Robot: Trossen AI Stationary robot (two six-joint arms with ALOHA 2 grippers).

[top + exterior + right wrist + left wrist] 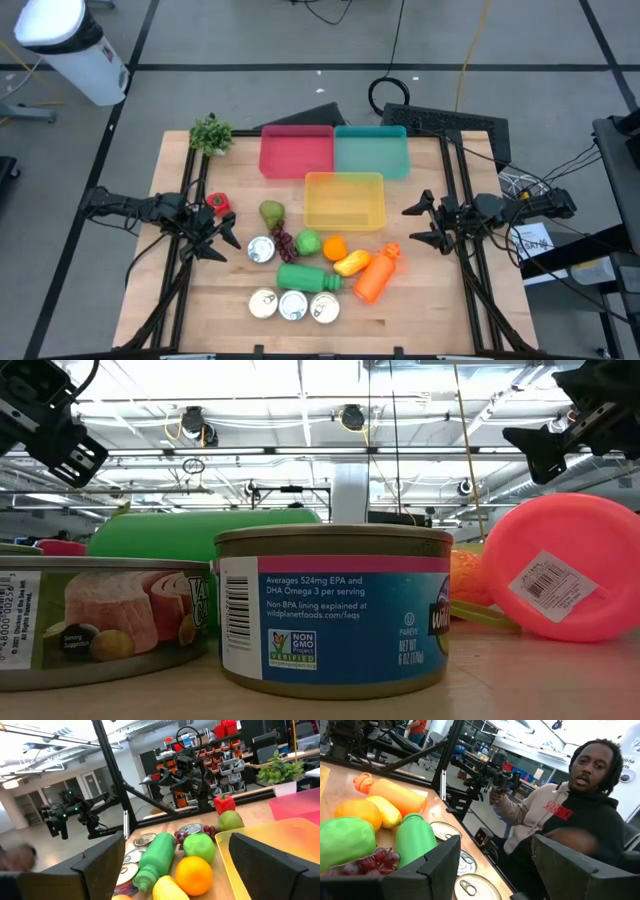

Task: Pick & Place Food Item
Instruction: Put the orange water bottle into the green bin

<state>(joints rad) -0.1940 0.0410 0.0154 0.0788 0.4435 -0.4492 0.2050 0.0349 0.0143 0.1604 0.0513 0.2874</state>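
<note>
Hovering at the left of the high view, the left tool (222, 243) has its fingers spread and holds nothing, just beside the red pepper (218, 204) and a tin can (261, 249); the right tool (424, 222) hangs at the right of the frame, fingers spread wide, empty, near the yellow bin (345, 200); the food lies grouped at lower centre of the worktop (420, 300): pear (271, 212), grapes (285, 241), green apple (308, 242), orange (334, 247), a green bottle (309, 277) and an orange bottle (376, 274); a red bin (296, 152) and teal bin (371, 151) sit at upper centre; a person (560, 815) shows in the left wrist view.
</note>
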